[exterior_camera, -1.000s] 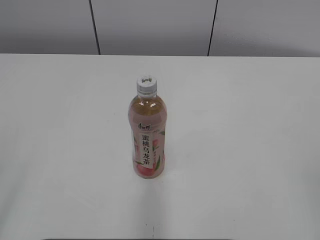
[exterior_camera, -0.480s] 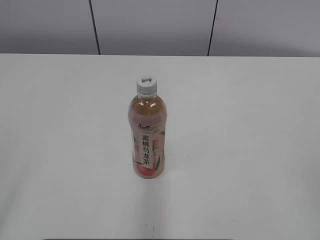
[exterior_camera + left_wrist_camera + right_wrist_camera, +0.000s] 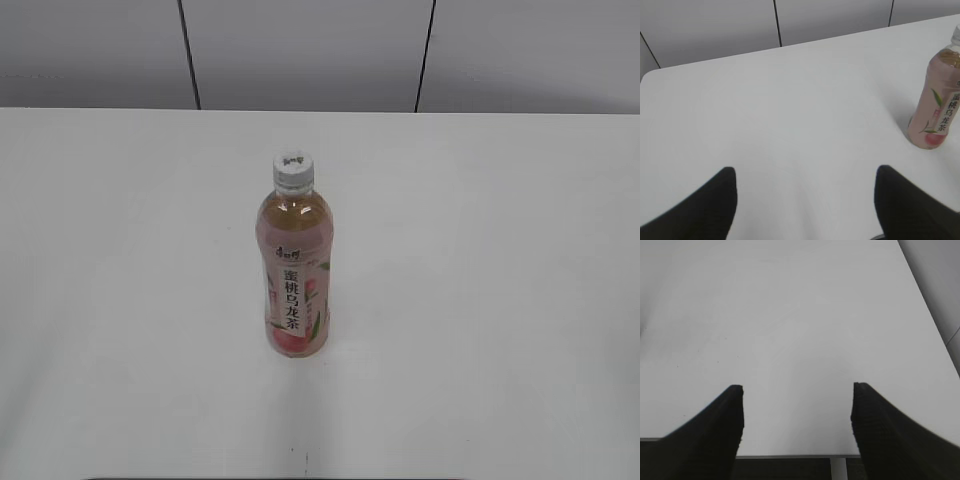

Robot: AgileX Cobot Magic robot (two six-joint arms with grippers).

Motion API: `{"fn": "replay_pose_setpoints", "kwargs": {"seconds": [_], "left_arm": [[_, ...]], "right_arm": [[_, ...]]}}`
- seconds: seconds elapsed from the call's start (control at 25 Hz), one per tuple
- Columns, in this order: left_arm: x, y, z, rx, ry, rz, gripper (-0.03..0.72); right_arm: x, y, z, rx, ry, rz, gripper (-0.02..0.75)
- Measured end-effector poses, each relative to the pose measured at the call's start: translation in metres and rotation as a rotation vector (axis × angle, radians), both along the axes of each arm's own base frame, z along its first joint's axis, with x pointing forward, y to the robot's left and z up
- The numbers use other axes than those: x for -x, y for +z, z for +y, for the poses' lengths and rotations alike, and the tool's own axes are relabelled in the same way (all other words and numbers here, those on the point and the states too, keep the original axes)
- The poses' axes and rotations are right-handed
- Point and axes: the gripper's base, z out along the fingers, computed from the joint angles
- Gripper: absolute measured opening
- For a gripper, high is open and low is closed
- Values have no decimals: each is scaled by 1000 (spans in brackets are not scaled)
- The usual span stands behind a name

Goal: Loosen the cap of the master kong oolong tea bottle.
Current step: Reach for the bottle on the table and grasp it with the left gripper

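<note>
Bottle (image 3: 294, 270) upright, cap (image 3: 294, 169) topmost (label facing camera), on white table (image 3: 500, 300) before grey panelled wall (image 3: 300, 50); left gripper (image 3: 805, 175) and right gripper (image 3: 797, 390) jaws spread, empty.

The pink-labelled master kong oolong tea bottle (image 3: 295, 275) stands upright, white cap (image 3: 294, 169) on.

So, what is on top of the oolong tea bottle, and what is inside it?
A white ribbed cap with a small dark mark sits on the oolong tea bottle. Amber tea shows above the pink label; lower down the label covers it. The bottle's mouth is hidden under the cap.
</note>
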Motion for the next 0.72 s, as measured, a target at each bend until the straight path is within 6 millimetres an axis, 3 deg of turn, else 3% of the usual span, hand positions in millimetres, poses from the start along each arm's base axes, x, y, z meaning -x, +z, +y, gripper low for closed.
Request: {"fn": "replay_pose_setpoints", "kwargs": {"seconds": [0.2, 0.44, 0.56, 0.72], "left_arm": [[0, 4, 0, 5, -1, -29, 508], [-8, 38, -1, 77, 1, -392, 501], [-32, 41, -3, 114, 8, -445, 501], [-82, 25, -5, 145, 34, -363, 497]], "right_arm": [[0, 0, 0, 0, 0, 0, 511], [0, 0, 0, 0, 0, 0, 511], [0, 0, 0, 0, 0, 0, 511], [0, 0, 0, 0, 0, 0, 511]]}}
